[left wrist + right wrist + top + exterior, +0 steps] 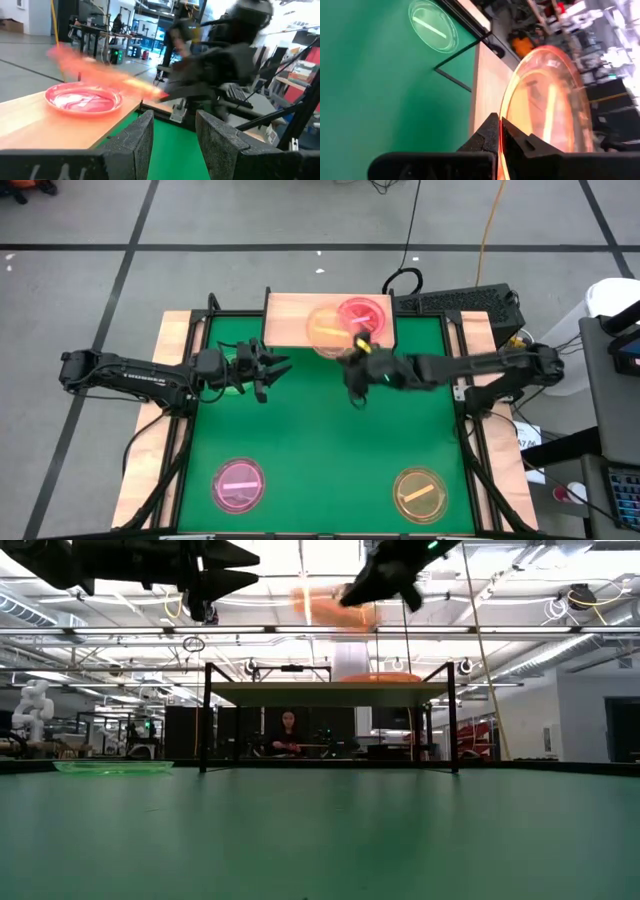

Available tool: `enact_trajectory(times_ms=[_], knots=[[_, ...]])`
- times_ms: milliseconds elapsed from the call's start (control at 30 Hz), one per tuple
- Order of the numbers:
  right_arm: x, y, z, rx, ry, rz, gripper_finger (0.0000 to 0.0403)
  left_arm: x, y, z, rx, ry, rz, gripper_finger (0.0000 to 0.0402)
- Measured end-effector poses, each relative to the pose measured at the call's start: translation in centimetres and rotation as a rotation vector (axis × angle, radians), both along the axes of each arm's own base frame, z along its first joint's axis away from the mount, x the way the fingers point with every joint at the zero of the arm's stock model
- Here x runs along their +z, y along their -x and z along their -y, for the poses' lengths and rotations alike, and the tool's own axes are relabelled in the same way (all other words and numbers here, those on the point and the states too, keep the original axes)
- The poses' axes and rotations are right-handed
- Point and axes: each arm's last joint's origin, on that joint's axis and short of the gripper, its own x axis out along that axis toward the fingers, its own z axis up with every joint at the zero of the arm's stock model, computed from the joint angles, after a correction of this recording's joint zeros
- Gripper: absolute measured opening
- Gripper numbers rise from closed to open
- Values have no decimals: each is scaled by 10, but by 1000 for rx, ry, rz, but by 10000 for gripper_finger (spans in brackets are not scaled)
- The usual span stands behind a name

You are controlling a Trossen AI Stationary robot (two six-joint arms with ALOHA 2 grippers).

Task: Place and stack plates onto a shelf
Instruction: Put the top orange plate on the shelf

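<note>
The light-wood shelf (290, 320) stands at the table's far edge, with a red-pink plate (362, 313) lying flat on its board (30, 120). My right gripper (353, 358) is shut on an amber-orange plate (326, 332), which hovers over the shelf (325, 692). My left gripper (272, 368) hangs open in the air left of the shelf's front, touching nothing. A green plate (236, 372) lies flat on the table partly under it. A pink plate (239, 484) and an amber plate (418, 493) lie near the table's near edge. My right gripper pinches the amber-orange plate's rim (504, 131) between its two fingers, on the side of the plate toward the table's right and near edges. The fingers reach in slanting from the right. The plate (325, 608) is lifted clear above the shelf board, tilted in the hold.
The shelf's thin black legs (206, 715) stand on the green mat. Wooden side strips (170, 360) flank the mat. Open mat lies between the shelf and the two near plates. People and benches show in the room beyond (288, 730).
</note>
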Motion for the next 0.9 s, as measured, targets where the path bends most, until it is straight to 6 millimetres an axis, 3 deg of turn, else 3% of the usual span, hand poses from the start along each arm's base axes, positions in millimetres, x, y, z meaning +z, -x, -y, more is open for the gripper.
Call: enact_trajectory(times_ms=[167,433,633,900], knots=[[-4,-32,40,16,-25,-33,0,9,2,0,-4,-22,78,152],[-24,-78,74,49,-57,-77,0,11,4,0,-1,-45,82,152],[-47,-87,98,-1,-64,-110,0,12,5,0,-1,-45,88,152],[-47,-86,107,24,-177,-38,0,12,5,0,1,-45,88,152]])
